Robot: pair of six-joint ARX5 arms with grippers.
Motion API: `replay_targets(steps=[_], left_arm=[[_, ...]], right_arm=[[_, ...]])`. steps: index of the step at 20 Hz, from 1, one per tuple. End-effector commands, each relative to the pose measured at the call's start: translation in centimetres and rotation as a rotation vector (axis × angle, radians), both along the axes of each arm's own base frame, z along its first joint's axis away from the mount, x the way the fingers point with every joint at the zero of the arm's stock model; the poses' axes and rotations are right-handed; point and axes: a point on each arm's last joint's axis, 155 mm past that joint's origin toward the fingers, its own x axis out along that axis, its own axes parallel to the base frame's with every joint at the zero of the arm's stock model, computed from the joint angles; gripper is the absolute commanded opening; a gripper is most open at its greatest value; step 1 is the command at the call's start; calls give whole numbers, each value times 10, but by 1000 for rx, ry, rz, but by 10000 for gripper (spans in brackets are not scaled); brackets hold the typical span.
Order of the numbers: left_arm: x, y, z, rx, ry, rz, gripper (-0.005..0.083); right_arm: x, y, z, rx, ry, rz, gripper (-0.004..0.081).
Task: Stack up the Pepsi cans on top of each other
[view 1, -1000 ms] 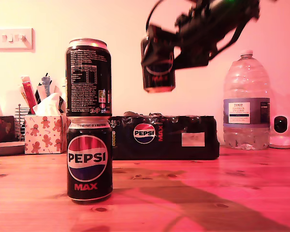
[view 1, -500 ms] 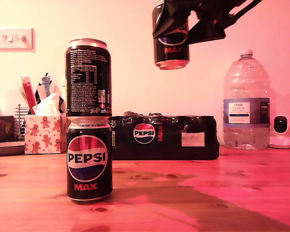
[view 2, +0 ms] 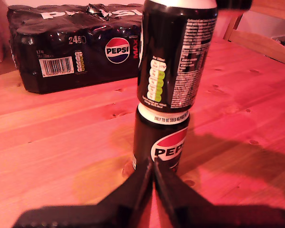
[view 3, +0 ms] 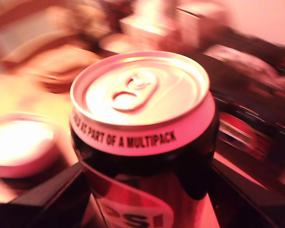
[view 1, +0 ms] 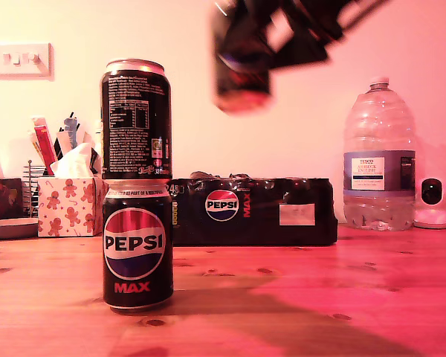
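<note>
Two Pepsi cans stand stacked on the wooden table (view 1: 334, 297) at the exterior view's left: the lower can (view 1: 137, 245) (view 2: 161, 137) shows its logo, the upper can (view 1: 136, 119) (view 2: 175, 52) its small print. A third Pepsi can (view 1: 241, 74) (view 3: 140, 109) hangs blurred high in the air, to the exterior view's right of the stack's top, with my second gripper (view 1: 254, 44) (view 3: 147, 190) shut on its body. My first gripper (view 2: 153, 162) is low near the table, pointing at the stack with its fingers pressed together on nothing; it does not show in the exterior view.
A black shrink-wrapped Pepsi multipack (view 1: 253, 212) (view 2: 71, 42) lies behind the stack. A big clear water bottle (view 1: 379, 160) and a small white device (view 1: 433, 201) stand at the exterior view's right. A gingerbread-print tissue box (view 1: 65, 207) sits at its left.
The second gripper rose with the third can, then swung toward the exterior view's left, nearer the stack. The two stacked cans have not moved.
</note>
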Motion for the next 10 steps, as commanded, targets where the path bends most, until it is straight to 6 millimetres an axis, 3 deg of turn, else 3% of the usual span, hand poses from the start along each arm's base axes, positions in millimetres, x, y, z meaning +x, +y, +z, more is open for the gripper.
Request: replay_targets(steps=[1, 4, 10], left_arm=[[0, 0, -4, 8, -4, -4, -22], [0, 0, -4, 8, -4, -4, -22], [0, 0, -4, 7, -4, -4, -22]], right_arm=[[-16, 6, 50, 101, -103, 33, 310], [-32, 17, 67, 141, -136, 76, 310], [-53, 36, 80, 190, -140, 135, 310]])
